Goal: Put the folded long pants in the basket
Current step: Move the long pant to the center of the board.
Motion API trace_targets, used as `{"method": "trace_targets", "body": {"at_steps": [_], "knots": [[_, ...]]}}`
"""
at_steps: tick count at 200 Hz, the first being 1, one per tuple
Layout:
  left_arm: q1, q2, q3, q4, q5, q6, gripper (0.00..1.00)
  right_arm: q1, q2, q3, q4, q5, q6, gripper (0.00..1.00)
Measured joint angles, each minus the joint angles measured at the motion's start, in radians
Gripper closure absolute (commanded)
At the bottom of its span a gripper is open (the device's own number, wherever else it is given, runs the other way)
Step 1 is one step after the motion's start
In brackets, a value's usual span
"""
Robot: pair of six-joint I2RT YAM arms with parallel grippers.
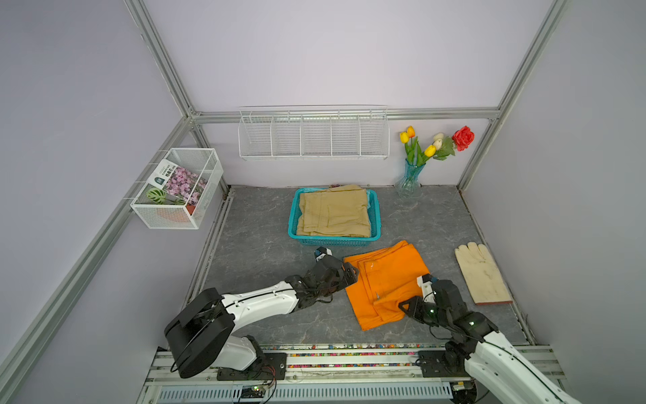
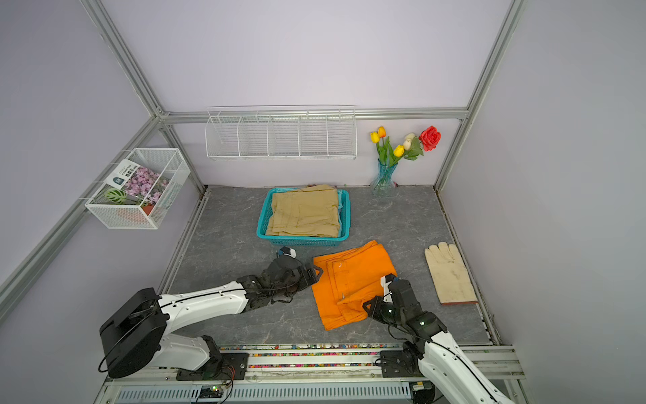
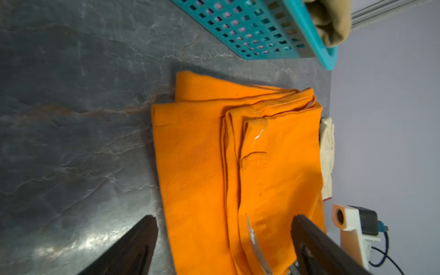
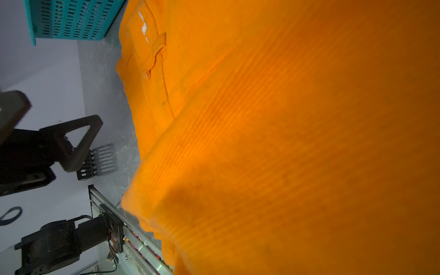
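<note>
Bare table point(image 1: 258, 252) on the left. Left gripper point(image 1: 352, 275) is spread wide at the left edge of the orange pants point(image 1: 384, 280), which lie just in front of the basket point(image 1: 334, 241), long axis near-to-far and slightly slanted. Right gripper point(image 1: 407, 308) is pinched on their near right edge, with the glove point(image 1: 480, 273) well clear.

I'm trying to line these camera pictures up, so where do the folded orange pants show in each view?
Top view: orange pants right of centre, just in front of the teal basket.
Top view: orange pants near centre, again just in front of the teal basket.
Left wrist: orange pants from centre to the lower edge.
Right wrist: orange pants fill most of the picture.
Shared landmark: the teal basket, also in both wrist views.
</note>
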Motion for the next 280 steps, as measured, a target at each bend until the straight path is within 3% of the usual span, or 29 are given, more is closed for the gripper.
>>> {"method": "trace_targets", "body": {"at_steps": [19, 57, 86, 95, 112, 122, 133, 163, 181, 230, 261, 280], "knots": [[0.000, 0.072, -0.041, 0.027, 0.020, -0.017, 0.08, 0.020, 0.031, 0.000, 0.034, 0.007, 0.010, 1.00], [0.000, 0.211, -0.003, 0.241, 0.065, -0.037, 0.10, 0.080, 0.106, 0.000, 0.120, 0.037, 0.032, 1.00], [0.000, 0.274, 0.005, 0.359, 0.082, -0.051, 0.19, 0.116, 0.136, 0.001, 0.162, 0.067, 0.046, 1.00], [0.002, 0.285, 0.006, 0.375, 0.085, -0.055, 0.27, 0.122, 0.137, 0.001, 0.167, 0.073, 0.049, 0.99], [0.005, 0.299, 0.010, 0.368, 0.089, -0.060, 0.54, 0.131, 0.138, 0.002, 0.169, 0.083, 0.053, 0.92], [0.010, 0.307, 0.009, 0.358, 0.089, -0.070, 0.76, 0.134, 0.138, 0.002, 0.169, 0.087, 0.053, 0.86], [0.019, 0.313, 0.008, 0.331, 0.091, -0.070, 1.00, 0.135, 0.137, 0.002, 0.169, 0.091, 0.052, 0.72], [0.064, 0.317, 0.009, 0.314, 0.149, -0.061, 1.00, 0.140, 0.109, 0.023, 0.127, 0.093, 0.032, 0.32], [0.106, 0.317, 0.002, 0.319, 0.193, -0.047, 1.00, 0.142, 0.080, 0.075, 0.063, 0.093, 0.000, 0.21], [0.166, 0.199, -0.052, 0.200, 0.193, 0.010, 1.00, 0.142, -0.066, 0.272, -0.126, 0.170, -0.079, 0.11], [0.167, 0.067, -0.074, 0.044, 0.151, 0.056, 1.00, 0.142, -0.095, 0.276, -0.174, 0.270, -0.080, 0.09], [0.167, -0.005, -0.077, -0.026, 0.132, 0.081, 1.00, 0.142, -0.070, 0.224, -0.120, 0.268, -0.035, 0.07]]}}
